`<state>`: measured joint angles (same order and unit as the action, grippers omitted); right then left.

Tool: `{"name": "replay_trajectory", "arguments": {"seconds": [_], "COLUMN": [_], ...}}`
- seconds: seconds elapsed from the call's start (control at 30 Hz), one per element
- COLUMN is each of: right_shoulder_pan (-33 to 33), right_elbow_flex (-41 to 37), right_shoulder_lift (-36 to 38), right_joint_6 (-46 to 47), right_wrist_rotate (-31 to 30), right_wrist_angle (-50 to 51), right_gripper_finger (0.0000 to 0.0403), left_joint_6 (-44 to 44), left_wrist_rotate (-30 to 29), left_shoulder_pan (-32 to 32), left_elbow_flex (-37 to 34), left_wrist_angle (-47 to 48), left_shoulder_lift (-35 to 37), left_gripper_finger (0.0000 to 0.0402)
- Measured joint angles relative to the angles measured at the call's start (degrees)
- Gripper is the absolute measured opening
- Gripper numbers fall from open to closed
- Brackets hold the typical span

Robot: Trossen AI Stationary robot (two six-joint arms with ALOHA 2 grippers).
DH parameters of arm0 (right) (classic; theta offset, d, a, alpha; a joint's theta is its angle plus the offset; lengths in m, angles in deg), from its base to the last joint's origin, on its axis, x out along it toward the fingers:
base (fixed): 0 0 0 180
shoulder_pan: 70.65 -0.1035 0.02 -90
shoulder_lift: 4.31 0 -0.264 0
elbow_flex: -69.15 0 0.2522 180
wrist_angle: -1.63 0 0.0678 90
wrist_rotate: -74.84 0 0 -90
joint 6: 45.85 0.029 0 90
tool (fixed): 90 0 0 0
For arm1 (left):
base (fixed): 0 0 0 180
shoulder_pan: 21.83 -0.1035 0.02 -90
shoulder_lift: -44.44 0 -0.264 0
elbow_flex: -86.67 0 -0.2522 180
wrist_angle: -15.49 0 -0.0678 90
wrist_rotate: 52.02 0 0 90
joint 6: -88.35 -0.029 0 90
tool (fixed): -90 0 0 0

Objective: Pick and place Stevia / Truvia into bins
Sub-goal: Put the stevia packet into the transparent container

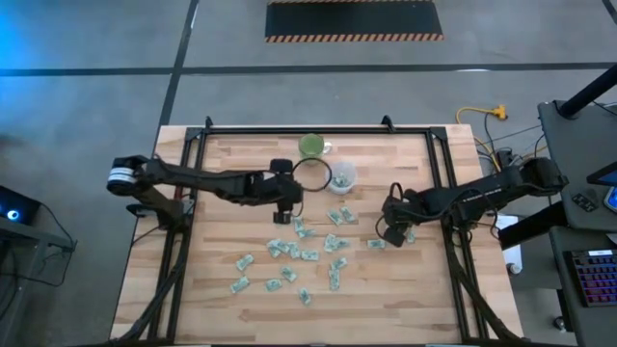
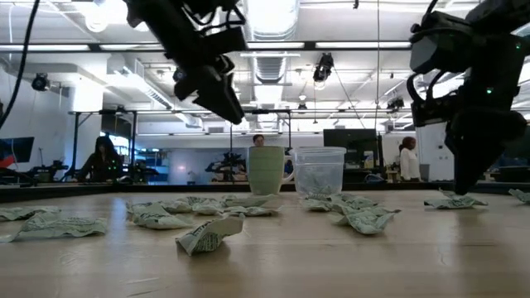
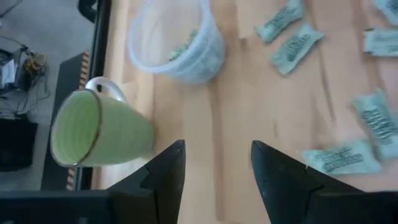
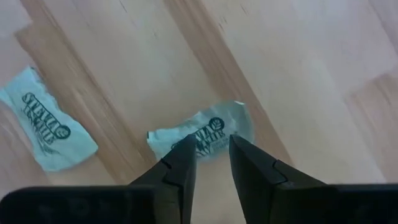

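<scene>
Pale green-and-white crumpled sachets (image 1: 289, 251), some twenty across the table, one sachet (image 4: 208, 134) just past the parted right gripper (image 4: 211, 149), one clear cup (image 3: 180, 43) and one green mug (image 3: 93, 130) beyond the open, empty left gripper (image 3: 214, 158)

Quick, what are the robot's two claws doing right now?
Left end effector: open, empty, near the clear cup.
Right end effector: open, straddling a sachet, not gripping.

Legible print appeared only on the sachets (image 4: 205, 134) in the right wrist view. One sachet beneath the gripper fingers carried dark green lettering, partly covered and not fully readable. A second sachet (image 4: 50, 127) showed similar lettering, also not fully readable. Other views yielded no readable text.
</scene>
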<state>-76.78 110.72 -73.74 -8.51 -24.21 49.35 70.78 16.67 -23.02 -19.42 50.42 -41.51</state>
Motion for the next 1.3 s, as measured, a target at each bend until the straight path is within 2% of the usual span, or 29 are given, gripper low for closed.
{"name": "replay_trajectory", "arguments": {"seconds": [0.13,0.3,0.63,0.73,0.87,1.0,1.1,1.3], "right_shoulder_pan": [0.02,0.02,-0.02,0.0,0.0,-0.02,0.0,0.11], "right_elbow_flex": [-1.99,-2.58,-2.38,-1.83,-0.96,0.98,3.58,8.95], "right_shoulder_lift": [-0.02,0.04,-0.03,-0.04,-0.05,-0.04,-0.04,-0.04], "right_joint_6": [0.0,0.0,-4.07,-5.33,-10.18,-19.17,-25.64,-36.89], "right_wrist_rotate": [-0.07,-0.09,0.1,0.03,0.0,-0.5,-4.41,-17.6], "right_wrist_angle": [-4.14,-4.72,-4.74,-4.8,-6.88,-10.89,-12.16,-12.82], "right_gripper_finger": [0.0099,0.0095,0.0017,0.0011,0.001,0.0009,0.0009,0.0009], "left_joint_6": [2.72,5.3,6.86,6.91,6.91,7.87,9.79,16.14], "left_wrist_rotate": [0.04,0.07,0.04,0.04,0.02,0.02,0.02,0.0], "left_shoulder_pan": [1.06,2.35,3.26,3.26,3.23,3.23,3.23,3.33], "left_elbow_flex": [-3.16,-6.49,-9.19,-9.19,-9.19,-9.21,-9.35,-9.81], "left_wrist_angle": [0.23,0.31,0.44,0.39,0.39,0.58,2.56,7.67], "left_shoulder_lift": [1.41,2.34,2.54,2.54,2.54,2.54,2.54,2.54], "left_gripper_finger": [0.0167,0.0167,0.0167,0.0167,0.0167,0.0167,0.0167,0.0167]}}
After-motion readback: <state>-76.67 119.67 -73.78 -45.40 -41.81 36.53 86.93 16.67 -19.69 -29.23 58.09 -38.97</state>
